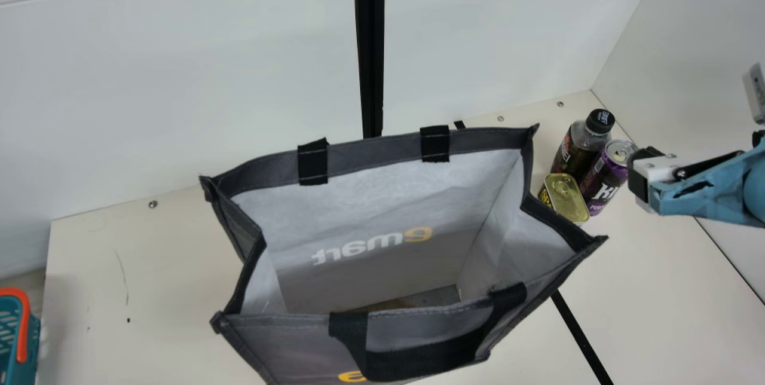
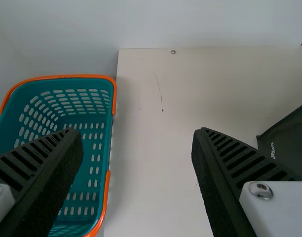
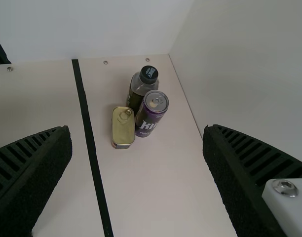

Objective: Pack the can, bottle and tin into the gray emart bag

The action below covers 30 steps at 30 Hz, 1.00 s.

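The right gripper [image 1: 648, 179] is at the main view's right edge, beside the purple can [image 1: 606, 179]. Behind the can stands the dark bottle [image 1: 580, 143] with its black cap, and the gold tin [image 1: 565, 198] sits close by them. Seen from the right wrist, the open right gripper [image 3: 137, 173] has nothing between its fingers, with the tin [image 3: 123, 129], can [image 3: 150, 116] and bottle [image 3: 141, 89] farther off. The gray emart bag [image 1: 352, 161] stands with its mouth wide at the main view's centre. In the left wrist view the left gripper [image 2: 136, 173] is open and holds nothing.
A teal basket [image 2: 87, 158] with orange handles is at the table's left side, and also at the main view's left edge. White walls [image 1: 179, 74] rise behind the table [image 1: 149, 289] and at its right. Black tape [image 3: 89, 133] runs along the tabletop.
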Available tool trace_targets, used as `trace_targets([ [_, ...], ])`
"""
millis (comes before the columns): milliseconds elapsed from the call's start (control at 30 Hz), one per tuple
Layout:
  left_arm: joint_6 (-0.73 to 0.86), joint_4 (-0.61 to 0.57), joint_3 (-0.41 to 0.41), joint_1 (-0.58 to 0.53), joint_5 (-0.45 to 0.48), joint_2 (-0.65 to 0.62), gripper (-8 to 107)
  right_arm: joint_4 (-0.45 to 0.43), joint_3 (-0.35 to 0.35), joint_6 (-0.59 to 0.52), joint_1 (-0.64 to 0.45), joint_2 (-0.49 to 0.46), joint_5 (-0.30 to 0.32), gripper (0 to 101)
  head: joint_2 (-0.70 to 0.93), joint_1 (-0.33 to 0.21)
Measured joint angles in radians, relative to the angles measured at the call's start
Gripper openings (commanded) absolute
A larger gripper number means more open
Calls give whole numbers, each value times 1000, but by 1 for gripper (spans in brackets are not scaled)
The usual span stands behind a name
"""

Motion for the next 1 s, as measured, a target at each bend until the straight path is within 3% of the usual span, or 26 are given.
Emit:
trace_targets([
  [1000, 2, -3, -19, -29, -12, 28, 90, 0, 0, 3, 0, 0, 0, 91, -2, 0],
])
